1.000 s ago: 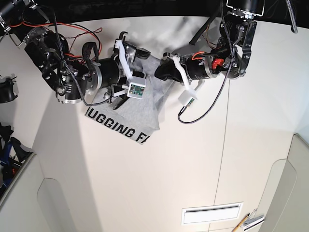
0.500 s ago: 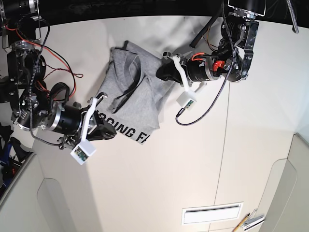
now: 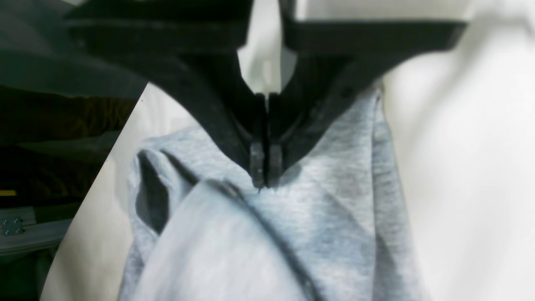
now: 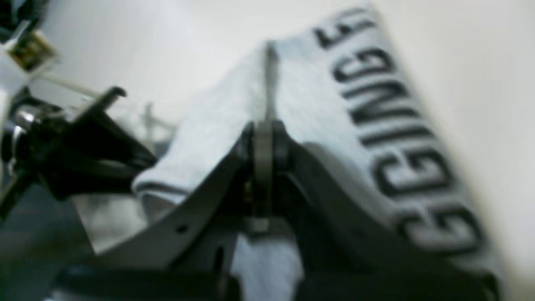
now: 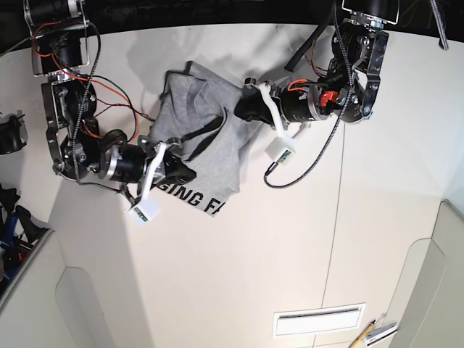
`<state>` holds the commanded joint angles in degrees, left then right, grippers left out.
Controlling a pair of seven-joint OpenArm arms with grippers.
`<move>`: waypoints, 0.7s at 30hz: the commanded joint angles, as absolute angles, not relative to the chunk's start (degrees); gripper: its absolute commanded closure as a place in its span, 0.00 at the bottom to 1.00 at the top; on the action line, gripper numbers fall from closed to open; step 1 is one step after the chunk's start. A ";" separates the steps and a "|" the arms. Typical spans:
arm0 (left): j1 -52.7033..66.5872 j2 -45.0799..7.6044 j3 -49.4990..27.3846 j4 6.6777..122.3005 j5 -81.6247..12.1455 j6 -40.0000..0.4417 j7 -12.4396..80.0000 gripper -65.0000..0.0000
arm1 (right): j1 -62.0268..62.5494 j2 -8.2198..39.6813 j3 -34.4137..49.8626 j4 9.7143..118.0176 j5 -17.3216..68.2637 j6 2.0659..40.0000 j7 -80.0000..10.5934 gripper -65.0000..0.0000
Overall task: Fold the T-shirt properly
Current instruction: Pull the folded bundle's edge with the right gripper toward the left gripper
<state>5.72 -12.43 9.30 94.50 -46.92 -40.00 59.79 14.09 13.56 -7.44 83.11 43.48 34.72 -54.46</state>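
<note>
The light grey T-shirt (image 5: 214, 148) lies bunched and partly folded at the back middle of the white table (image 5: 290, 232). Its black lettering (image 5: 194, 198) shows along the front edge. My left gripper (image 5: 239, 110) is at the shirt's right back edge; in the left wrist view the gripper (image 3: 263, 177) is shut, pinching the grey cloth (image 3: 334, 209). My right gripper (image 5: 188, 172) is at the shirt's left front edge, just above the lettering. In the right wrist view that gripper (image 4: 263, 127) is shut on a raised ridge of cloth (image 4: 292, 92) beside the lettering (image 4: 393, 138).
A white slotted plate (image 5: 317, 319) and some pens (image 5: 371, 333) lie near the table's front right. The left arm's cable (image 5: 312, 163) loops over the table right of the shirt. The table's dark back edge (image 5: 217, 18) is just behind the shirt.
My right arm swung from the shirt's back down to the front left, then came back in and closed on the shirt's left front edge. The left gripper has stayed put.
</note>
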 joint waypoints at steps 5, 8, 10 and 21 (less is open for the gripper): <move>5.76 -12.43 9.30 94.52 -46.92 -40.00 59.83 1.00 | 14.61 10.09 -16.53 83.11 42.17 34.72 -52.66 1.00; 5.78 -12.43 8.71 94.52 -46.94 -40.00 59.86 1.00 | 15.25 6.72 -18.35 83.11 40.32 34.72 -51.92 1.00; 5.78 -12.43 7.29 94.52 -47.27 -40.00 60.53 1.00 | 16.51 4.89 -18.33 83.13 40.32 34.72 -51.86 1.00; 10.70 -14.20 -12.19 107.74 -55.29 -40.00 66.89 1.00 | 25.67 5.08 -5.67 82.41 31.73 33.67 -50.02 1.00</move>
<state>10.70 -14.20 -12.19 107.74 -55.29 -40.00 66.89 25.67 5.08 -5.67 82.41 31.73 33.67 -50.02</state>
